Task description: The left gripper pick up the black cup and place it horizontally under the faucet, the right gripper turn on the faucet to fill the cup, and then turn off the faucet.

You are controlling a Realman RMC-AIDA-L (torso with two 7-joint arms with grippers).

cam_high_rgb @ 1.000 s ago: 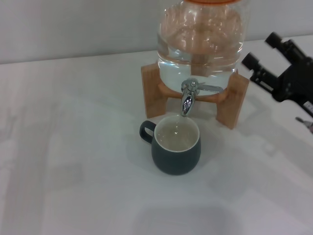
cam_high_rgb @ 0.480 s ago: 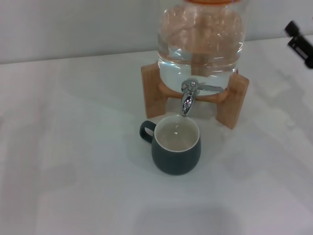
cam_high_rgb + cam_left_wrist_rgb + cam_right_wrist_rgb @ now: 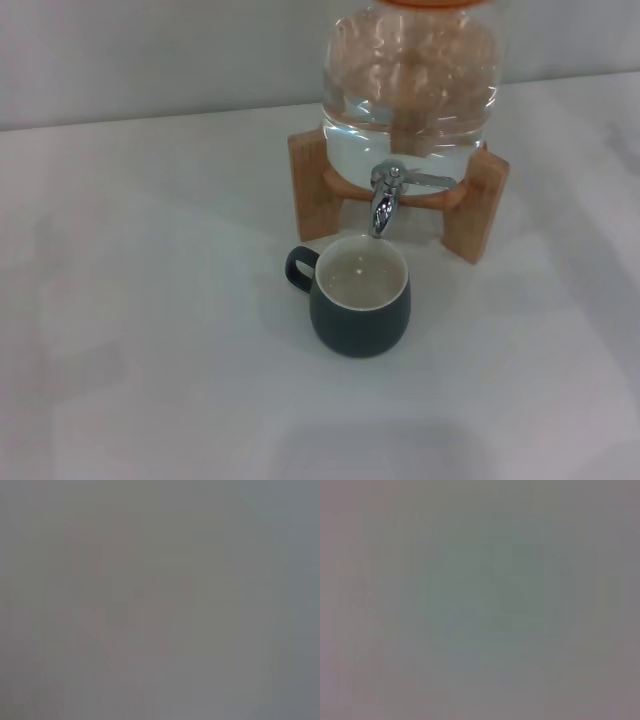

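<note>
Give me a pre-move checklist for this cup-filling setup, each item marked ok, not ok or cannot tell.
1. Black cup upright on the table, directly below the faucet spout: ok.
2. Cup handle free, pointing to the robot's left: ok.
3. Water flow stopped: cannot tell; no stream is clearly visible, and the lever points sideways to the robot's right.
4. Cup fill level: cannot tell; only the cream inside shows.
5. Water jar seated on its wooden stand: ok.
6. Left gripper and right gripper positions: cannot tell; neither appears in the head view, and both wrist views show nothing recognisable.
</note>
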